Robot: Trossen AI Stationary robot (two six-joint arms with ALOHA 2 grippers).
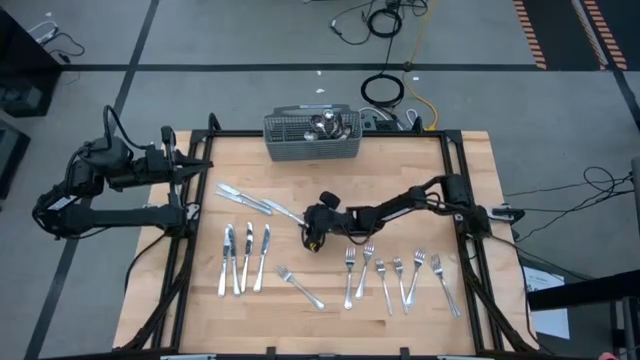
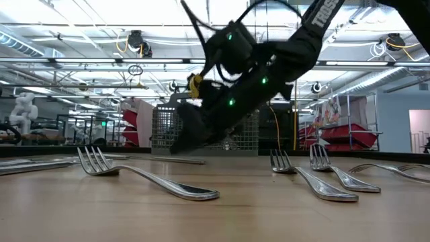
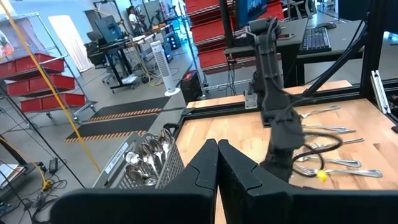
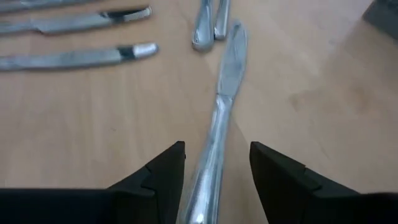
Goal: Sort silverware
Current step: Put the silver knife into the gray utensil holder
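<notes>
I have the right end effector low over the middle of the counter, fingers spread apart around the handle of a table knife that lies flat on the wood, not yet gripped. This looks like the pickup step for that knife. Next I'd close on the handle, lift, and carry it toward the row of four knives near the counter's left. The left end effector waits closed above the counter's left edge.

"TROSS" on the right arm
</notes>
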